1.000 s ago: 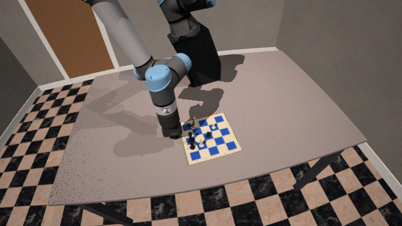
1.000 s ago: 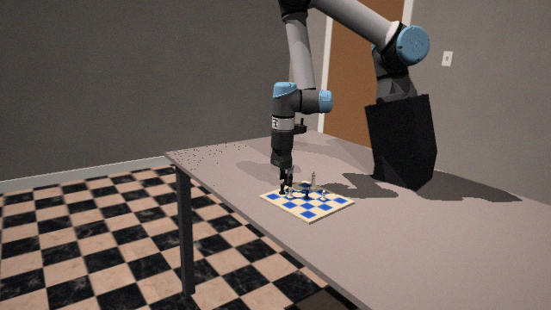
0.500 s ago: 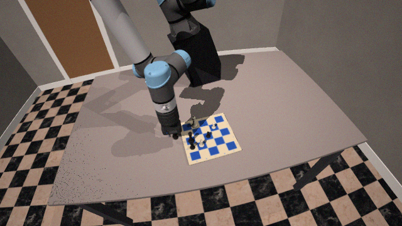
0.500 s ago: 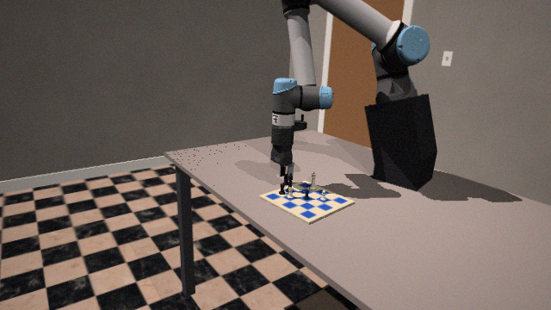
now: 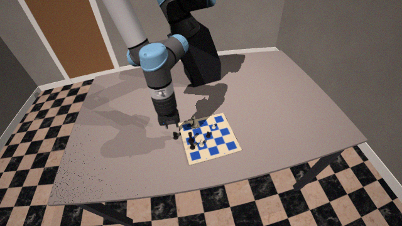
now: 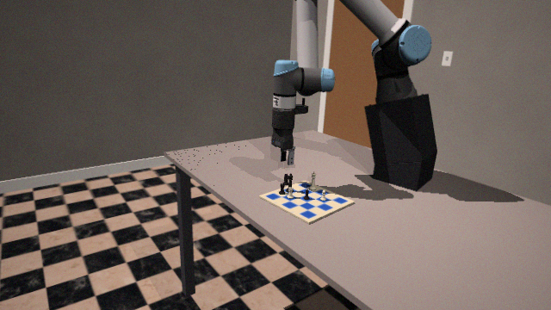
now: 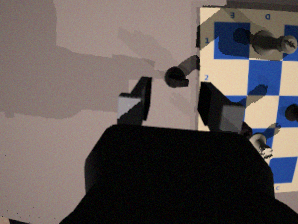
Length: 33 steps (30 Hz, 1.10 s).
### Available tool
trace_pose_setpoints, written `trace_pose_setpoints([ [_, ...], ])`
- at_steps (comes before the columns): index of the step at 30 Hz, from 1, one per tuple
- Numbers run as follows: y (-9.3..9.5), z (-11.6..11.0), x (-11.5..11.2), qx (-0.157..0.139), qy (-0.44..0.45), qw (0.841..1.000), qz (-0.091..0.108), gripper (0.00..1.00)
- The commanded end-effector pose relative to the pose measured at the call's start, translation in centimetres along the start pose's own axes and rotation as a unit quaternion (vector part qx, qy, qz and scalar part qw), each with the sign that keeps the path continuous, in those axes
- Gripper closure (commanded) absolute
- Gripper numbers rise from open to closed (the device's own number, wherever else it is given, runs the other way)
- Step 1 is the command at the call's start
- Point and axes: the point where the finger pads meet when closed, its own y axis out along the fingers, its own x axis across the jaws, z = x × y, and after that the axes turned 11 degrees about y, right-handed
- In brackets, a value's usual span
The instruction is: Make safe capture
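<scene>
1. Just off the chessboard's (image 5: pixel 191 161) left edge, a small black piece (image 5: pixel 176 135) stands upright on the table (image 5: pixel 282 110), near the board but apart from it. I take it for the captured one.
2. My gripper (image 5: pixel 171 126) hangs straight above that piece with its fingers spread wide and nothing between them. The piece stands free of me.
3. So I judge the removal half of the capture done. What is left is moving the White capturing piece onto the vacated square.
4. That next move calls for me to lift clear without brushing the black piece, cross over the board, come down on the right White piece and set it whole inside its new square. The pieces in the near-left part of the board stand close together, so my open fingers must slip between neighbours. A tall black piece (image 5: pixel 190 139) and a white pawn (image 5: pixel 201 144) stand almost touching.
5. My wrist view shows the black piece (image 7: pixel 176 76) from above, ahead of my fingertips, and the board's printed edge marks, some clear enough to read.
6. The exterior view alone shows how high my gripper (image 6: pixel 288 160) stands over the table. The top view gives the squares best.
</scene>
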Motion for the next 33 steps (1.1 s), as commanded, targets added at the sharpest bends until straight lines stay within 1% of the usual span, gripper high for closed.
trace_pose_setpoints([
  [1,-1.37,-0.03,-0.02,0.000,0.000,1.000,0.000,0.24],
  [5,-1.98,-0.03,-0.02,0.000,0.000,1.000,0.000,0.24],
  [9,-2.09,-0.03,-0.02,0.000,0.000,1.000,0.000,0.24],
  [10,-2.09,-0.03,-0.02,0.000,0.000,1.000,0.000,0.00],
  [33,-2.09,-0.03,-0.01,0.000,0.000,1.000,0.000,0.00],
])
